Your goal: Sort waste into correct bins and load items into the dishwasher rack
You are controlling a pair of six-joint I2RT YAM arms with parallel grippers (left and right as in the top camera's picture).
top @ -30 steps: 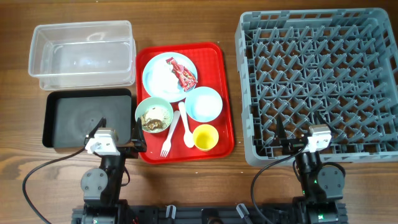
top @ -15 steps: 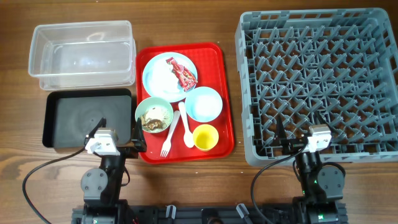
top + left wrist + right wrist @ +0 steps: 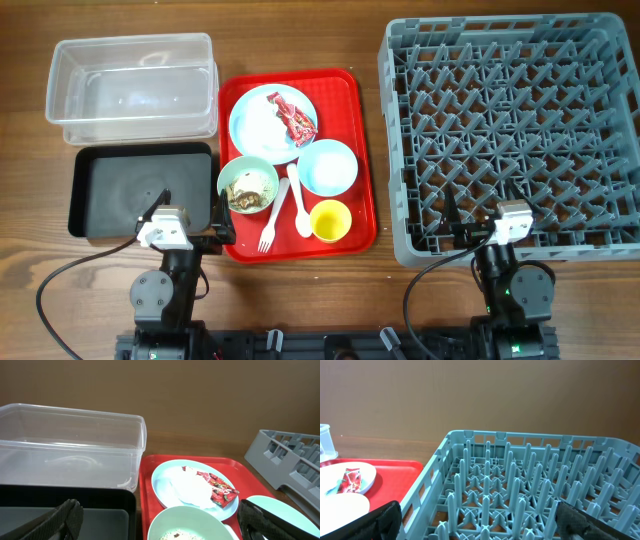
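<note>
End effectors rest at the near table [image 3: 320,290] edge: left end effector [image 3: 159,510] and right end effector [image 3: 476,510], both spread wide, empty. Beyond, red wrapper [image 3: 299,122] lies on blue plate [image 3: 255,125]; probably light, thin, crinkly: pinch a raised edge. Farthest, clear tub [image 3: 130,40] occupies the far-left corner.

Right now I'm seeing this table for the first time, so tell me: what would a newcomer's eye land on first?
The big grey dishwasher rack fills the right side, its upright pegs all empty. In the middle the bright red tray stands out, with a red wrapper on the light blue plate at its far end. To the left sit a clear tub and, on its near side, a black tray.
</note>
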